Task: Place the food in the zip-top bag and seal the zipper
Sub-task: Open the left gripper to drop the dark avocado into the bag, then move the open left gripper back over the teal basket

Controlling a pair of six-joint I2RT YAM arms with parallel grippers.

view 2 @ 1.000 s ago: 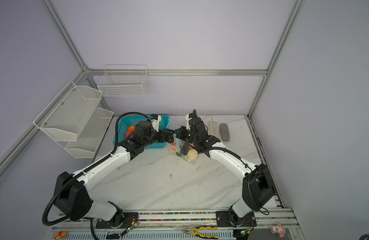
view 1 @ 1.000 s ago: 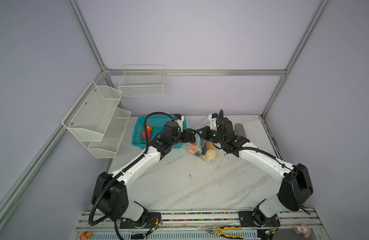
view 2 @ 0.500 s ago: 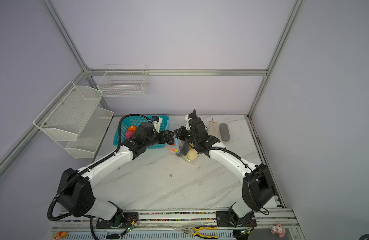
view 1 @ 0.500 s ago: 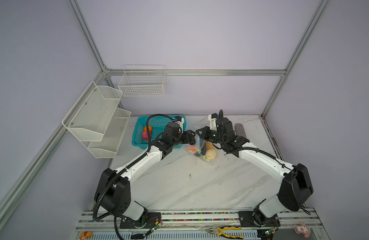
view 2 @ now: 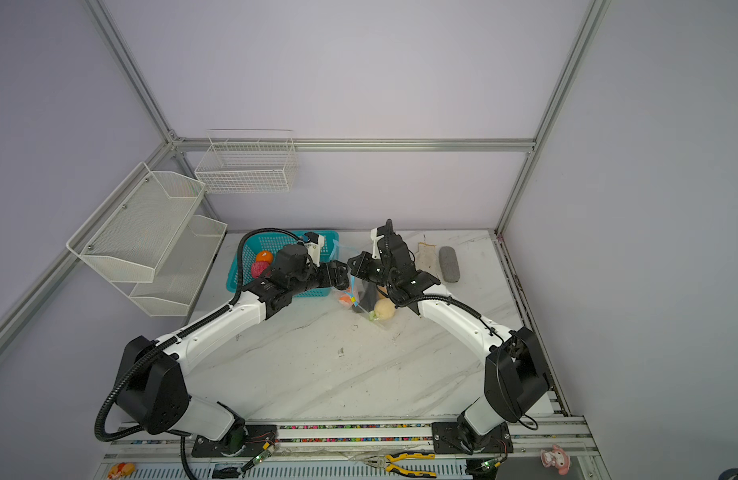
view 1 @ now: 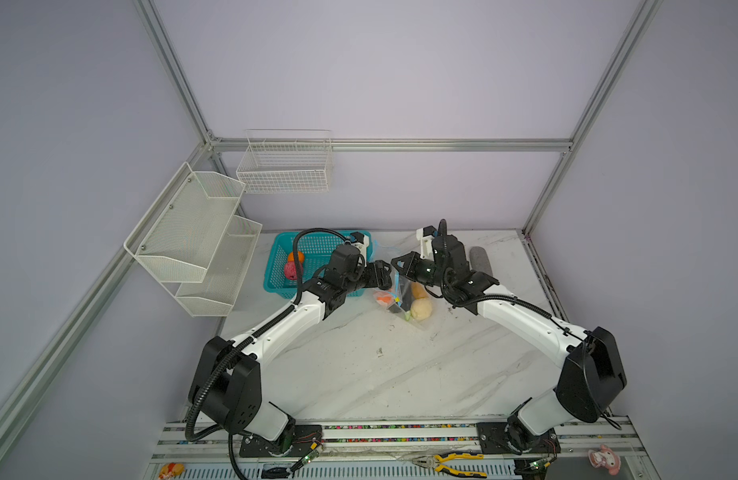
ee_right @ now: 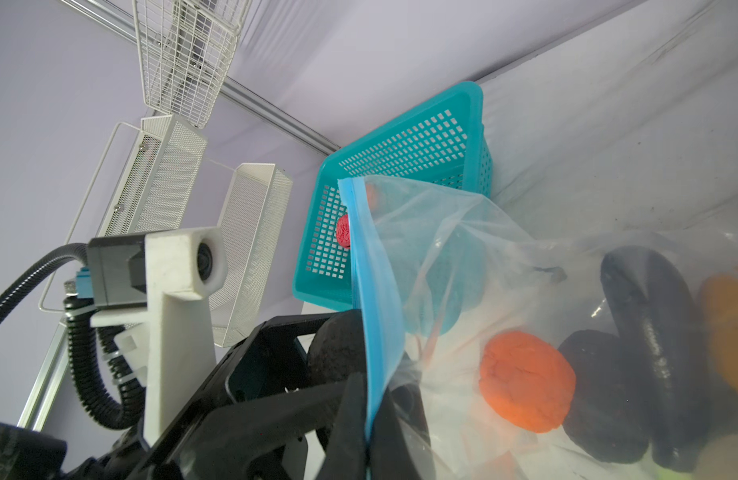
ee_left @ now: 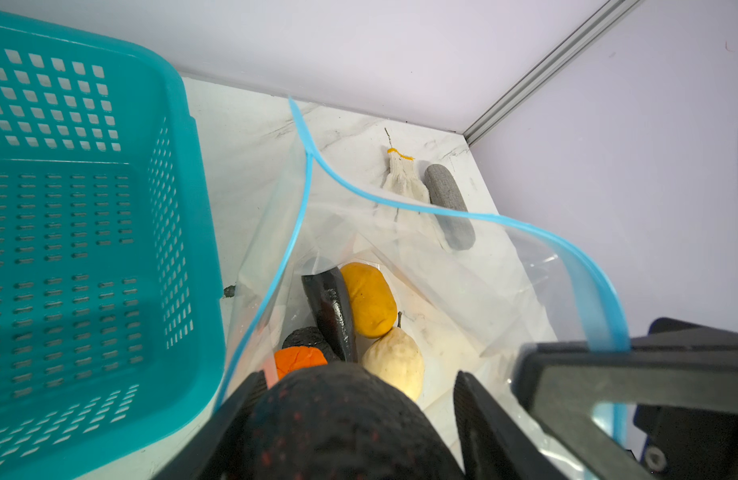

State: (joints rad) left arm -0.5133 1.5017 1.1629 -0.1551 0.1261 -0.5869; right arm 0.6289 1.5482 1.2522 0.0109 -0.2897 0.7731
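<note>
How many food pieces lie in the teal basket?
2: an orange ball and a pink ball beside it, both near the teal basket's left wall in both top views. The left arm covers part of it; more may be hidden.

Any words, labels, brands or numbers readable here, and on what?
No text can be read.
Faint pale lettering on a dark housing, right wrist view: too blurred.
Small white marks on the left arm's black link, in a top view: too small.
Bag and basket: no print shows.
</note>
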